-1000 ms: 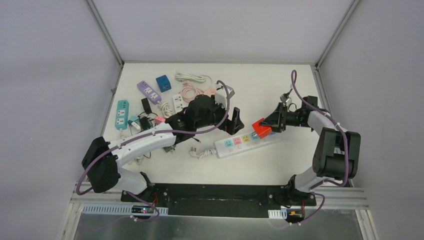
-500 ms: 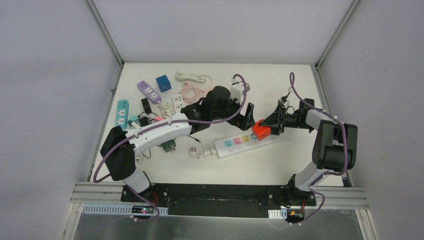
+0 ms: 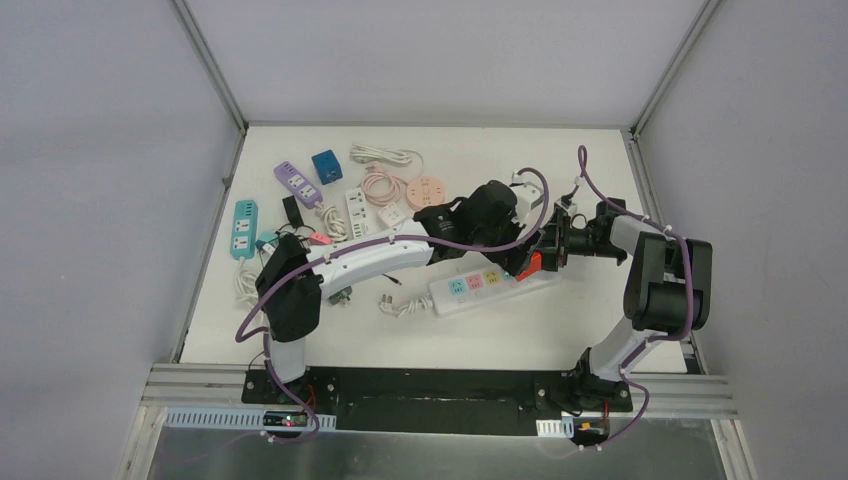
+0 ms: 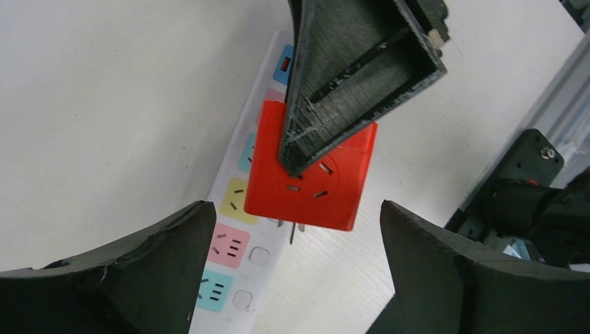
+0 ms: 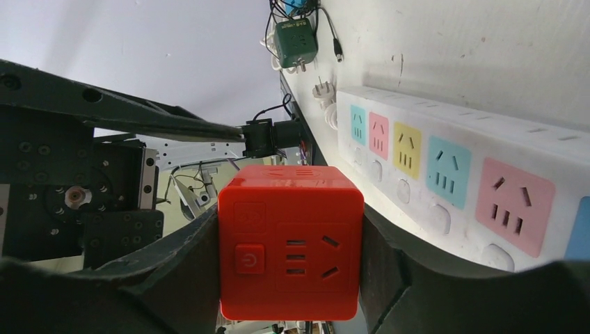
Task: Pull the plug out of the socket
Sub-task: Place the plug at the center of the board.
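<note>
Inside right hand (image 5: 289, 275): red plug (image 5: 290, 209)

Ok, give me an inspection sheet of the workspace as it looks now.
Surface: white table, nothing spilled seen.
Job's things: red cube plug looks lifted clear of the white power strip, a prong showing underneath.
Clutter: purple strip, blue cube, teal strip, far left; pink round socket, back middle.
Grippers: right gripper shut on the red cube plug; left gripper open either side, not touching.
Cables: white cable and pink cable coiled at the back.
Surroundings: grey walls; metal frame rails and part of the room beyond.
</note>
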Available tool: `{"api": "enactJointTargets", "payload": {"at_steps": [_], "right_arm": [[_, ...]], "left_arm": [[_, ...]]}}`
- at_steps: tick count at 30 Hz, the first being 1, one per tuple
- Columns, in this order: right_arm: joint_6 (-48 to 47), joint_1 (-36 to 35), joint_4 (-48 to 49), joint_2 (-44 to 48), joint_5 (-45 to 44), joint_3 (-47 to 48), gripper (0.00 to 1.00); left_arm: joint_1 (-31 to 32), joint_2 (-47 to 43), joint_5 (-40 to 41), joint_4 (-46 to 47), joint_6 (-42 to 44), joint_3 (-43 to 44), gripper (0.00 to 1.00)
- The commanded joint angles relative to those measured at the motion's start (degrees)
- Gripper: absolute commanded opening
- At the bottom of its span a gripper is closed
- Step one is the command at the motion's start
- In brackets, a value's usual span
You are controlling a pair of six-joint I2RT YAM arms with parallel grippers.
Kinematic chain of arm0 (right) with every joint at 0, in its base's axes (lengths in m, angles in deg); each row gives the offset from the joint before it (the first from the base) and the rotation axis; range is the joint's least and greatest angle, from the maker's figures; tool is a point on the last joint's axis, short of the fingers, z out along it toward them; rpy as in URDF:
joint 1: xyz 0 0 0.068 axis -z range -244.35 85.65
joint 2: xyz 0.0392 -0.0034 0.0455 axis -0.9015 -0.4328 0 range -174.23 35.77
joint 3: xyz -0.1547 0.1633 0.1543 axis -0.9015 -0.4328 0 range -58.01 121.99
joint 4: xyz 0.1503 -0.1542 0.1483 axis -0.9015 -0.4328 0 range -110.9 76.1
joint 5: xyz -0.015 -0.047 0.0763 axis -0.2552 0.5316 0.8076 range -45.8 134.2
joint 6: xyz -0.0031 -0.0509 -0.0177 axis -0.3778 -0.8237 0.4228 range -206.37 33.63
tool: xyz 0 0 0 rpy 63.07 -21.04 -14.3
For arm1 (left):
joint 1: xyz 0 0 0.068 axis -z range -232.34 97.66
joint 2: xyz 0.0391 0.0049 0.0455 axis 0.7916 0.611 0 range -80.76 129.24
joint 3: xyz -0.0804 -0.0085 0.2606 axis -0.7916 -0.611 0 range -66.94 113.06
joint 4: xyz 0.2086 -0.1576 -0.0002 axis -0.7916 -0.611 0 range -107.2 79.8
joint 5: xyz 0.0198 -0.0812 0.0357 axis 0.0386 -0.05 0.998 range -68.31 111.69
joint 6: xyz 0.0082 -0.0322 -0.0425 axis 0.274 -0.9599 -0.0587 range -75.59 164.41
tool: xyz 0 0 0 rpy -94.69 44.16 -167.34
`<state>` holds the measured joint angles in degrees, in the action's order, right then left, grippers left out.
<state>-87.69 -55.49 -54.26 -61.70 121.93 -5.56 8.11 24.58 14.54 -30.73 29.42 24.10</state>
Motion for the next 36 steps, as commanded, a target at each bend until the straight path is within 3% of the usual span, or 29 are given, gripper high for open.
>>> {"api": "enactJointTargets", "payload": {"at_steps": [1,15,28,33,36], "right_arm": [[0.12,0.02,-1.25,0.0,3.56,2.22,0.0],[-1.38,-0.34,-3.01,-0.62,3.3,2.84,0.0],[-1.93,-0.49,-3.89,-1.01,3.36,3.1,0.0],[-2.35,-0.6,-4.51,-0.88,3.45,3.23,0.13],[-3.49,-0.6,-5.69,-0.75,3.52,3.48,0.31]], "left_arm": [[1.02,2.07,6.4,-2.62,1.5,5.16,0.9],[0.99,7.33,-0.18,-3.36,1.05,9.41,0.74],[1.14,8.98,-0.52,-3.69,0.31,9.67,0.65],[1.08,9.52,-1.58,-3.96,0.21,9.92,0.42],[1.08,9.55,-1.95,-4.28,0.4,10.03,0.01]]}}
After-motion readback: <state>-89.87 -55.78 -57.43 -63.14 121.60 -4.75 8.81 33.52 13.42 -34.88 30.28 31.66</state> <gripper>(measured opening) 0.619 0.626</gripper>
